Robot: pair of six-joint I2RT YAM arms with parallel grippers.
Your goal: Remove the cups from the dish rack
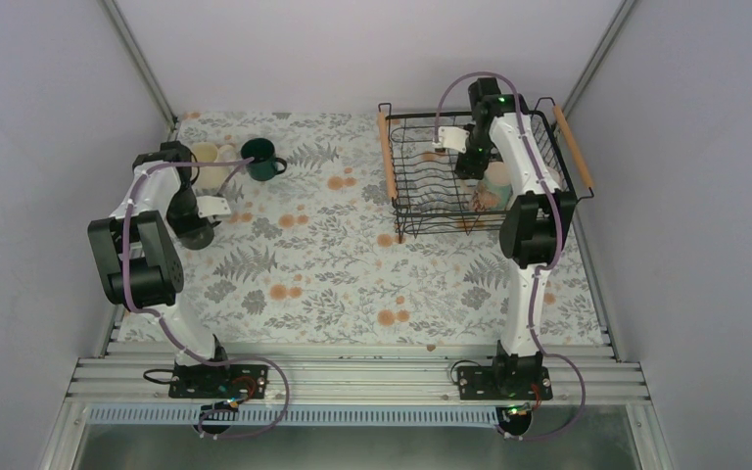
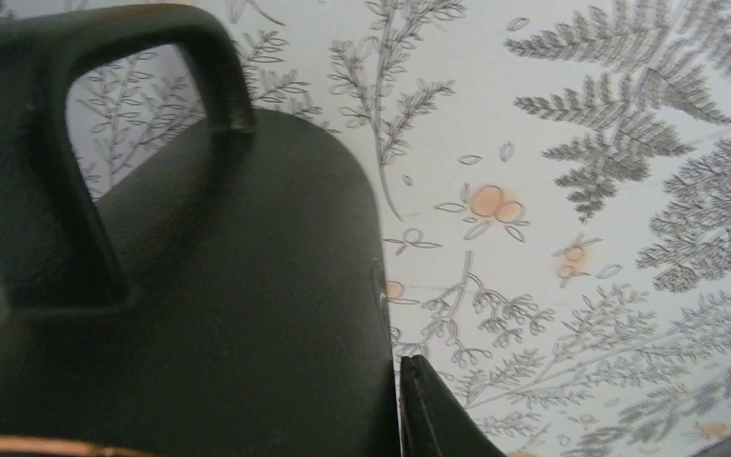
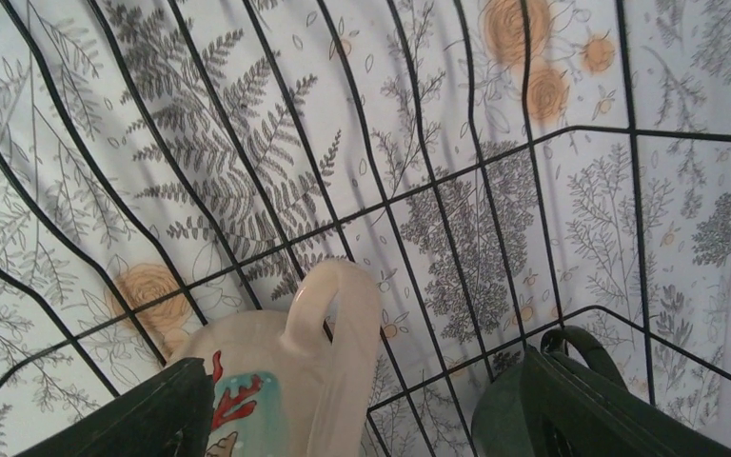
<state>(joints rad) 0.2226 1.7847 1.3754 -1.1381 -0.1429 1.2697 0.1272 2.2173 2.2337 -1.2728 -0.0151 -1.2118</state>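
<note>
left edge: 1 dark green mug (image 1: 259, 159), 1 cream mug (image 1: 206, 157), 1 black mug (image 2: 200, 286) against left fingers (image 2: 428, 409), grip unclear | 1 dish rack (image 1: 421, 211) sat right edge, right fingers (image 3: 590, 409) spread around 1 red-patterned mug (image 3: 286, 381) inside | open worktop (image 1: 333, 274) lay between

Fern-print table (image 1: 352, 274), dish rack (image 1: 429, 221) at right, dark green cup (image 1: 259, 157), cream cup (image 1: 206, 155)

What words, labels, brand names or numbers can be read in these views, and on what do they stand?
None can be read.
The white mug in the dish rack bears only a red and teal picture, no letters.
The black mug is plain.
The tablecloth shows only ferns and flowers.
</note>
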